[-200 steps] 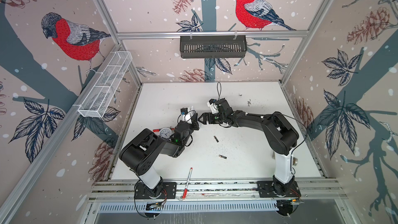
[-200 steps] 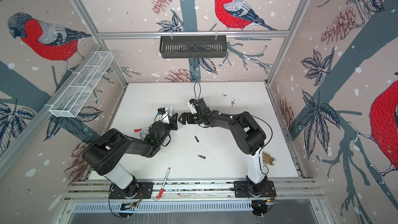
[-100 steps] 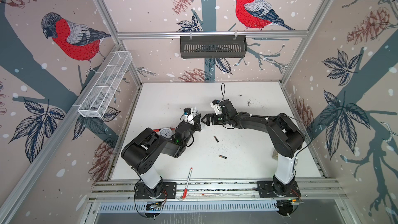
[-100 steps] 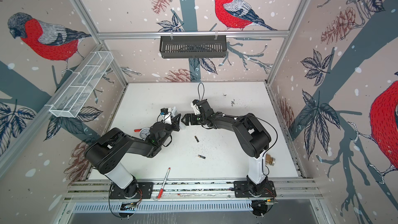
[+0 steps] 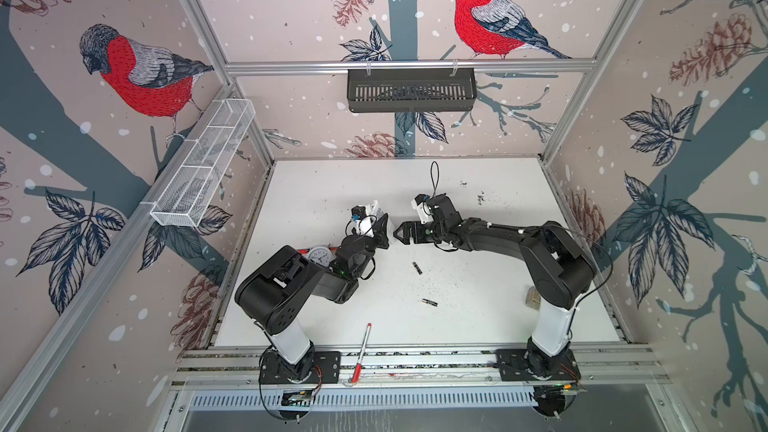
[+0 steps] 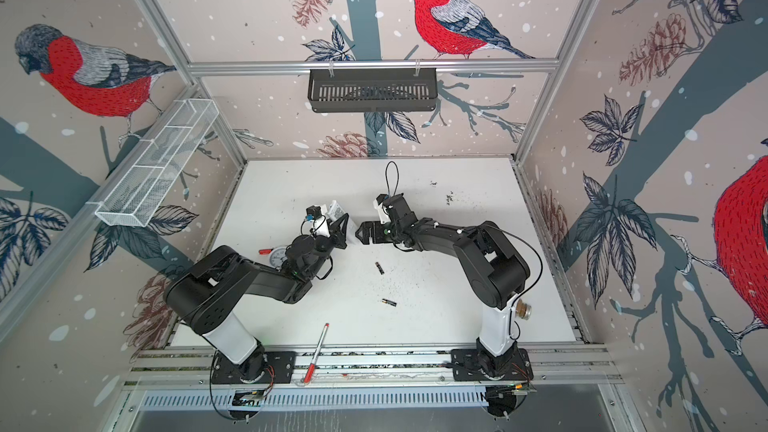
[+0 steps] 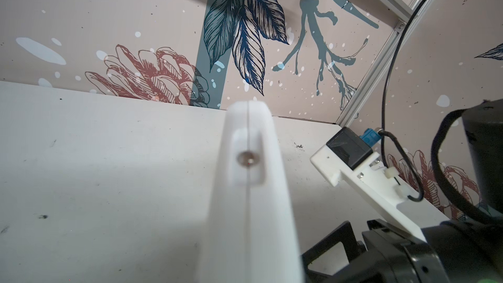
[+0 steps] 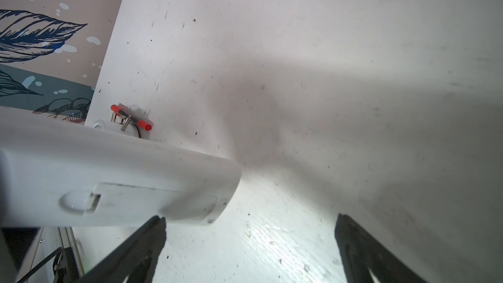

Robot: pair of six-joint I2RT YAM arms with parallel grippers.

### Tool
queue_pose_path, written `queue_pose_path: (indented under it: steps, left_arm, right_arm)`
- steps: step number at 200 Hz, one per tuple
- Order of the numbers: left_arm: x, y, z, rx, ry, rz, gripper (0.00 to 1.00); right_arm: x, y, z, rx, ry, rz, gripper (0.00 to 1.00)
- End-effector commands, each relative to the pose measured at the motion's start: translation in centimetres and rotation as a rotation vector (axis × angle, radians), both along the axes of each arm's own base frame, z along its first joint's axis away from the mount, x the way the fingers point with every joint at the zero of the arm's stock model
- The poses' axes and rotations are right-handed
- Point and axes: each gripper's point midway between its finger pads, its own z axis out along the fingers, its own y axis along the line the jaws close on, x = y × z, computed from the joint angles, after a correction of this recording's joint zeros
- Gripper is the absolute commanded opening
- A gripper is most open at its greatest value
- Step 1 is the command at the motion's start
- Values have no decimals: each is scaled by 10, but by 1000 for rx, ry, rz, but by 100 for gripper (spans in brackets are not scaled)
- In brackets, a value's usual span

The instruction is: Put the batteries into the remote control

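Because its battery cover [image 8: 152,200] looked closed, the remote control [image 5: 381,214] was held above the table [image 5: 478,284], left of centre, with the plain back turned toward the right arm, seemingly so the lid could be reached. The left gripper [image 5: 383,224] was clamped on the remote's body, leaving the cover end sticking out free. Facing that end from just beside it, the right gripper [image 5: 398,234] stood spread wide and empty, one finger [image 8: 147,240] close by the remote's corner, apparently lined up to work the latch. Both batteries lay on the table toward the near side, well apart from the remote: one [image 5: 417,268] right of the left arm, the other [image 5: 429,302] nearer. An alarm clock [image 5: 320,255] sat left, partly hidden by that arm, and a red-and-white pen [image 5: 361,353] lay at the near edge.
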Motion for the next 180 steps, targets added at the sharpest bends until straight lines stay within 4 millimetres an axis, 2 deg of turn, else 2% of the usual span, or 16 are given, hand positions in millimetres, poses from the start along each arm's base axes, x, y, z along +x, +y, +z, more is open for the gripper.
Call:
queue_pose_path:
  steps: [1, 22, 55, 89, 145, 180]
  left_arm:
    - [-1, -1, 16, -55, -48, -15, 0]
    - [-4, 2, 21, -132, -40, -47, 0]
    - [-9, 18, 36, -321, -52, -113, 0]
    - [-12, 22, 40, -370, -55, -131, 0]
    - [-15, 23, 44, -447, -57, -153, 0]
    - [-17, 25, 50, -477, -74, -159, 0]
  right_arm:
    - [4, 7, 17, 61, -47, 26, 100]
    - [8, 13, 29, 138, -55, 38, 100]
    - [9, 19, 44, 243, -61, 63, 99]
    - [9, 28, 54, 329, -48, 91, 100]
    - [6, 41, 54, 389, -8, 107, 100]
    - [5, 47, 44, 384, 27, 98, 100]
